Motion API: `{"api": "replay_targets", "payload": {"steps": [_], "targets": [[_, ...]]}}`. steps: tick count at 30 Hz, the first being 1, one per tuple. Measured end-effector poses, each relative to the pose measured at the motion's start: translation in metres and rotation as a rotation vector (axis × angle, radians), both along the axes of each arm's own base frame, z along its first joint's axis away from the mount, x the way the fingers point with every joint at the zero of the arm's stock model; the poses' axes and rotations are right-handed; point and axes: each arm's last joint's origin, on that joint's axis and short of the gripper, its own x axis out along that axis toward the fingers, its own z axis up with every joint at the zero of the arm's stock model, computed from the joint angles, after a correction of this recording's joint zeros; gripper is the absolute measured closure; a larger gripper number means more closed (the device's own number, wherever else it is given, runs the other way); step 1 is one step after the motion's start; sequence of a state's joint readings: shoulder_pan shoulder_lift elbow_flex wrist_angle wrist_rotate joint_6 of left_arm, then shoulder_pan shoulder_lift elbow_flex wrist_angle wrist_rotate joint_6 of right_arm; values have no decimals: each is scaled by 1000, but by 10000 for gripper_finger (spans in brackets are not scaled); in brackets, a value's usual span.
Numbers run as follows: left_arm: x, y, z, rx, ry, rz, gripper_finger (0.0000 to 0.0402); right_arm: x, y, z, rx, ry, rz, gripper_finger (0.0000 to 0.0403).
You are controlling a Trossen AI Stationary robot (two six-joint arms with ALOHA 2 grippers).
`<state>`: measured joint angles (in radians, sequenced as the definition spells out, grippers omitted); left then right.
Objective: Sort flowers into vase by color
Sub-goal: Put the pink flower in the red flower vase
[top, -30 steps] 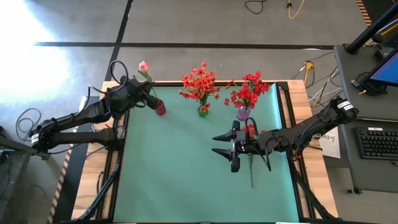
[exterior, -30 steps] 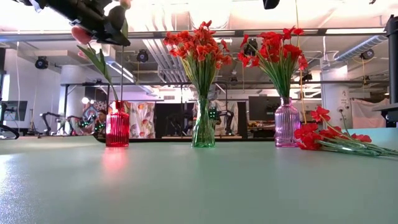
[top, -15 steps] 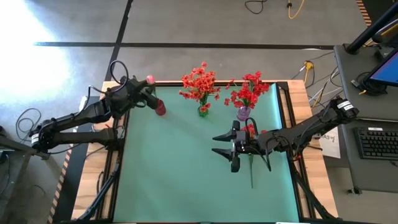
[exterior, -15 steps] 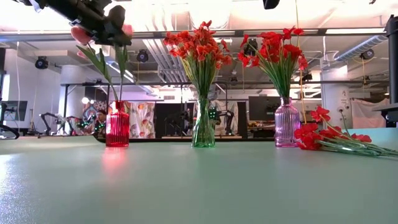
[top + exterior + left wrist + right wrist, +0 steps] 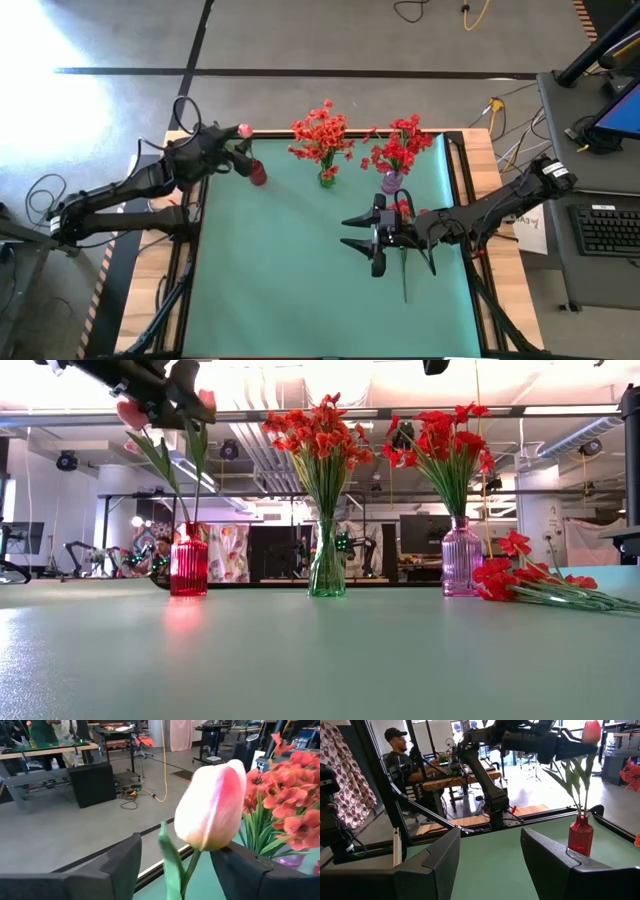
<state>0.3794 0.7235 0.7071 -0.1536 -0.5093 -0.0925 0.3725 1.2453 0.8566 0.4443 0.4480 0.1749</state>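
The left gripper (image 5: 236,150) hangs over the bench's (image 5: 300,280) far left corner, right above the red vase (image 5: 258,175). Its fingers (image 5: 120,865) stand apart on either side of the pink tulip (image 5: 212,807); the stem passes free between them, so I'd judge the bud released, or in the act of being let go. That fits the sorting: the pink buds get their own vase, apart from the reds.

The tulip stands nearly upright in the red vase (image 5: 189,565), stem foot down in the neck, bud (image 5: 205,400) up by the gripper, leaning slightly. A second pink bud (image 5: 130,412) leans off the other way.

Along the far edge, the green vase (image 5: 327,565) holds the orange-red bunch (image 5: 320,430) at the middle, and the purple vase (image 5: 461,560) holds the deep red bunch (image 5: 445,435) toward the right; both stand upright and fan outward.

The right gripper (image 5: 377,238) waits right of centre, fingers (image 5: 432,862) spread and empty, likely next in turn. Just beside it the unsorted red flowers (image 5: 404,215) lie flat, blossoms toward the purple vase, stems running back toward the near edge.
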Motion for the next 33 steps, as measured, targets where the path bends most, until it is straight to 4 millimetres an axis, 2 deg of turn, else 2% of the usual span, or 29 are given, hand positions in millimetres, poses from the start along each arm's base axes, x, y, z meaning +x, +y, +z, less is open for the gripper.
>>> {"api": "replay_targets", "payload": {"steps": [8,16,23,33], "targets": [[-3,-2,14,-14,24,-7,141,0,0,0,-2,0,0,202],[-3,-2,12,-119,70,16,131,0,0,0,0,0,0,202],[-3,-2,18,-144,105,21,128,0,0,0,1,0,0,202],[0,-1,31,-174,149,27,85,0,0,0,1,0,0,202]]}}
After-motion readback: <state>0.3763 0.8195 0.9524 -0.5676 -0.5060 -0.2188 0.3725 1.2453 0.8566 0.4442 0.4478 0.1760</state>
